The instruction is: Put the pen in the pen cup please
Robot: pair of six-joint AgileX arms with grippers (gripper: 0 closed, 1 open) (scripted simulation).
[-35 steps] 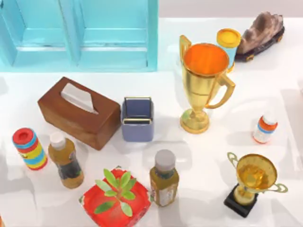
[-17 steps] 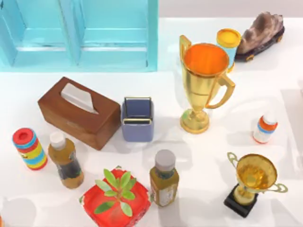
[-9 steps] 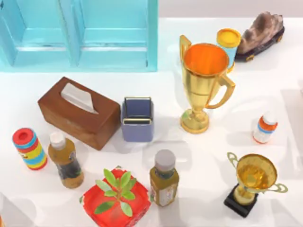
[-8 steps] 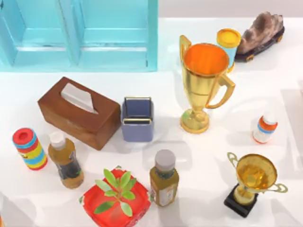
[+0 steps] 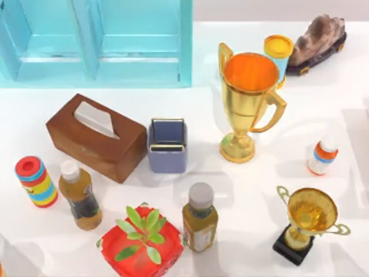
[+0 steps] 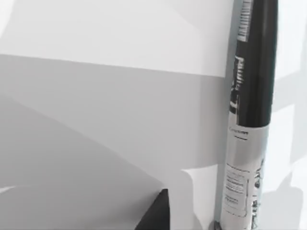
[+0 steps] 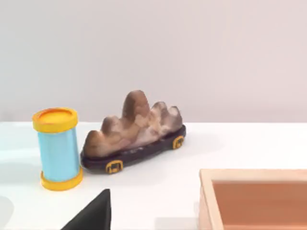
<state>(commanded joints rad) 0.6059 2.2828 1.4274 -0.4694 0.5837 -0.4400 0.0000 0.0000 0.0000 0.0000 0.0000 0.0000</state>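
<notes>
The pen cup [image 5: 167, 145], a periwinkle-blue square holder with a gold rim and an inner divider, stands mid-table between the wooden tissue box [image 5: 95, 137] and the big gold trophy [image 5: 248, 104]. The pen [image 6: 250, 115], black with a silver labelled barrel, lies flat on the white table in the left wrist view. A dark corner of my left gripper [image 6: 154, 215] hangs just above the table beside the pen, apart from it. In the right wrist view a dark edge of my right gripper [image 7: 93, 215] faces the back right of the table.
Two amber bottles [image 5: 82, 195] [image 5: 199, 217], a striped can [image 5: 36, 181], a red potted plant [image 5: 141, 242], a small trophy [image 5: 308, 222] and a small white bottle [image 5: 322, 156] crowd the front. A turquoise cabinet [image 5: 98, 40], light-blue cylinder [image 7: 57, 148], rock ornament [image 7: 132, 129] and wooden box [image 7: 254, 196] stand behind.
A soft shadow at the table's front left corner has shifted a little. The objects on the table stand where they were.
</notes>
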